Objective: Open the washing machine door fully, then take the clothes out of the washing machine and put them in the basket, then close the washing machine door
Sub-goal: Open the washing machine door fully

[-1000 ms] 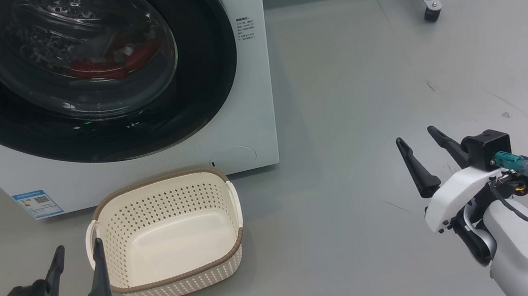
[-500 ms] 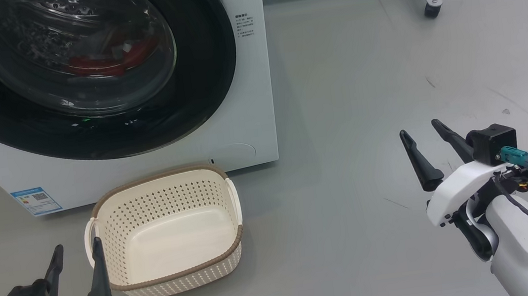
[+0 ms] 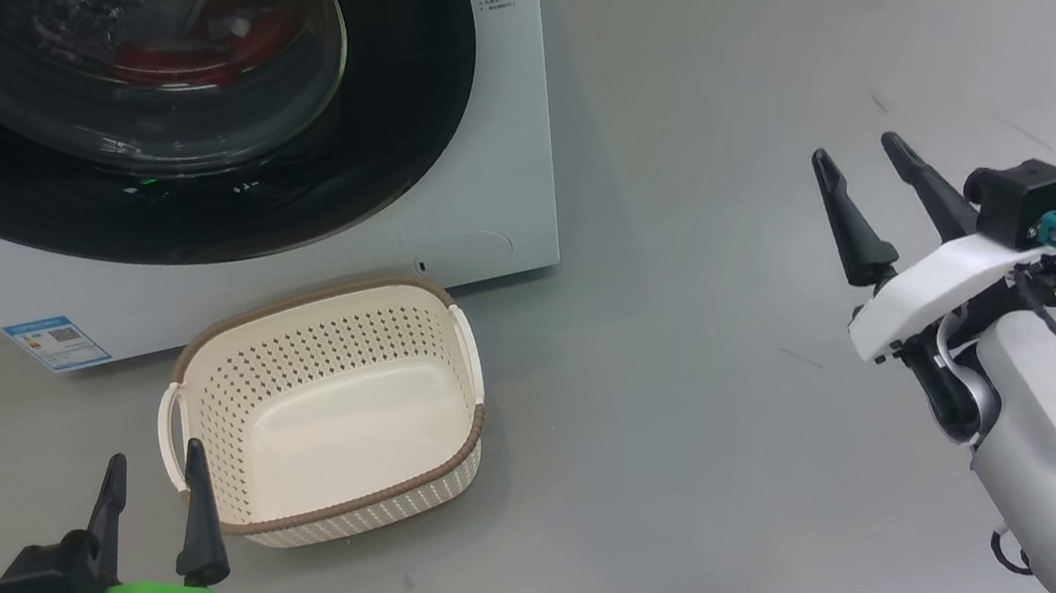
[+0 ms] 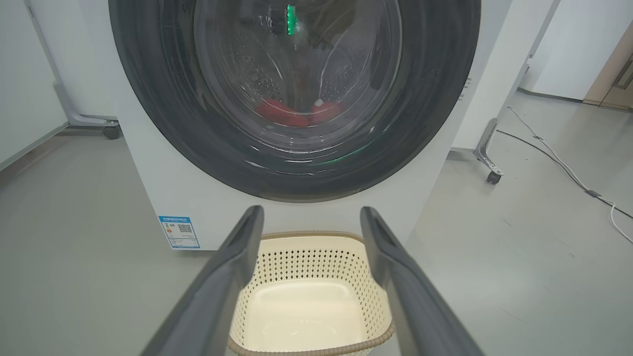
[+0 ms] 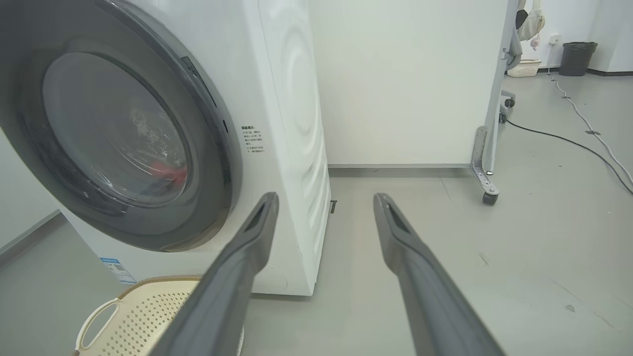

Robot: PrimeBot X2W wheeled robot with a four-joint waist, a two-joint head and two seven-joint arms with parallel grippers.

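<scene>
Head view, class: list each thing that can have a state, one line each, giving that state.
washing machine door: shut.
clothes: inside the washing machine, behind the door.
basket: upright, empty.
left gripper: open, empty.
right gripper: open, empty.

The floor point(image 3: 721, 394) was grey and smooth. The washing machine point(image 3: 512, 167) stood directly on it, and the basket point(image 3: 307, 301) sat on the floor just in front of the machine's front panel. To the right of the machine, a metal stand point(image 5: 480, 163) rested on a small black wheel point(image 5: 489, 199). Farther away, a cable point(image 5: 568, 141) lay across the floor, and a dark bin point(image 5: 578, 58) stood near the wall.
</scene>
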